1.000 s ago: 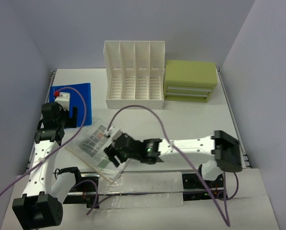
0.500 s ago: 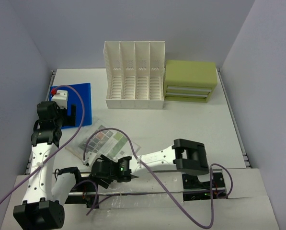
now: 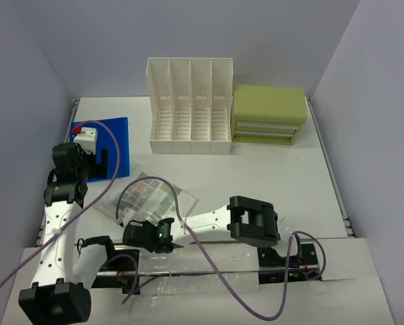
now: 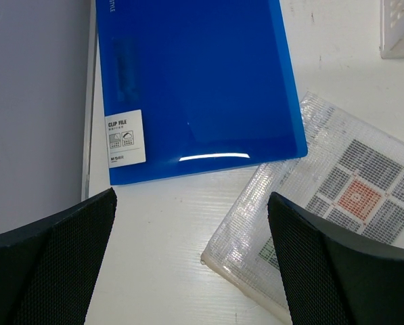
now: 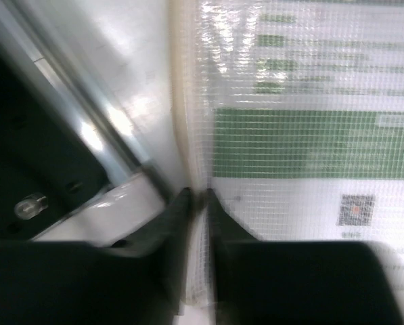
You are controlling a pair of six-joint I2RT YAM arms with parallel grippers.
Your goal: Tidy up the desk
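On the white desk (image 3: 269,169) a clear mesh pouch (image 3: 154,196) with printed sheets inside lies left of centre, one corner next to a blue clip file (image 3: 110,145) at the far left. My right gripper (image 3: 130,233) reaches across to the pouch's near edge. In the right wrist view its jaws (image 5: 198,196) are shut on the pouch's pale rim (image 5: 188,135). My left gripper (image 4: 191,257) hangs open above the near part of the blue file (image 4: 195,88), holding nothing.
A white slotted file rack (image 3: 190,108) and a green drawer box (image 3: 269,115) stand side by side at the back. The desk's metal rail (image 5: 73,115) runs just beside the right gripper. Purple cables loop over both arms.
My right arm has swung left and down to the pouch's near edge, and its jaws have closed on the rim. The pouch has shifted slightly. The left arm has barely moved.
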